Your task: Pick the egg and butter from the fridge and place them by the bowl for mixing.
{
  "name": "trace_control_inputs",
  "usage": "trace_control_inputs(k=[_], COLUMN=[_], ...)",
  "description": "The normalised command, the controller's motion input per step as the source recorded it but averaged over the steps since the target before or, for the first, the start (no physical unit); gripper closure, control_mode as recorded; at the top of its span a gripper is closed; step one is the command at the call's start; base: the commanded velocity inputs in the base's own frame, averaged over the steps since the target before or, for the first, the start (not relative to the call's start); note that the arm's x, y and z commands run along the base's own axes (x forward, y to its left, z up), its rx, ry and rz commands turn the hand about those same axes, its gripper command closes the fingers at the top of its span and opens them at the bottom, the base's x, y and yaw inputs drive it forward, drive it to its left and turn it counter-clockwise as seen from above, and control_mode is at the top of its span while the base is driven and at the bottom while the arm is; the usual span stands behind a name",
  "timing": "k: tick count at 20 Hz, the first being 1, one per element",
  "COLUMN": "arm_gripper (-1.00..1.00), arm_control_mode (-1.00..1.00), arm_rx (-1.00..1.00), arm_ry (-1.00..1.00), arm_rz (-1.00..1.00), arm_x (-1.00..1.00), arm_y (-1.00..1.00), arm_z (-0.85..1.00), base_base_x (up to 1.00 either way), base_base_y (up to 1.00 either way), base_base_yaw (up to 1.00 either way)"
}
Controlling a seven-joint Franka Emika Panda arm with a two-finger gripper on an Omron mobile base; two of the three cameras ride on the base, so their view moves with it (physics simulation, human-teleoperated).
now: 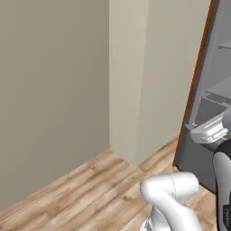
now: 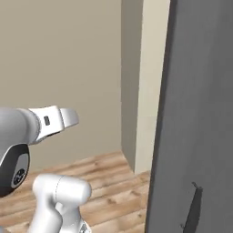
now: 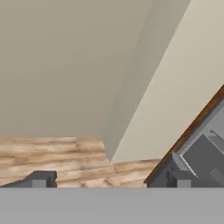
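The fridge (image 1: 204, 113) stands at the right of the left base view, its grey shelves and a grey drawer showing behind a brown side edge. In the right base view a tall grey fridge panel (image 2: 200, 113) fills the right side. My gripper (image 3: 109, 181) is open, its two dark fingertips (image 3: 41, 179) far apart with nothing between them. It points at the wall corner and the floor, left of the fridge (image 3: 202, 154) and apart from it. The egg, the butter and the bowl are out of view.
Beige walls meet at a jutting corner (image 1: 128, 90) just left of the fridge. A wooden floor (image 1: 90, 189) runs in front of it. My white arm (image 2: 50, 120) reaches in from the lower left of the right base view.
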Motion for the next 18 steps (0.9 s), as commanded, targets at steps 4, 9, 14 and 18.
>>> trace_control_inputs(k=[4,9,14,18], arm_gripper=[-1.00,-1.00,-1.00,-1.00], arm_control_mode=[1.00,1.00,1.00,1.00], arm_rx=[0.00,0.00,0.00,0.00], arm_ry=[0.00,0.00,0.00,0.00], arm_rz=[0.00,0.00,0.00,0.00], arm_x=[0.00,0.00,0.00,0.00], arm_y=[0.00,0.00,0.00,0.00], arm_z=[0.00,0.00,0.00,0.00], base_base_x=[0.69,1.00,0.79,0.76], base_base_y=[0.34,0.98,0.43,0.08], base_base_yaw=[-0.83,-0.52,-0.65,-0.75])
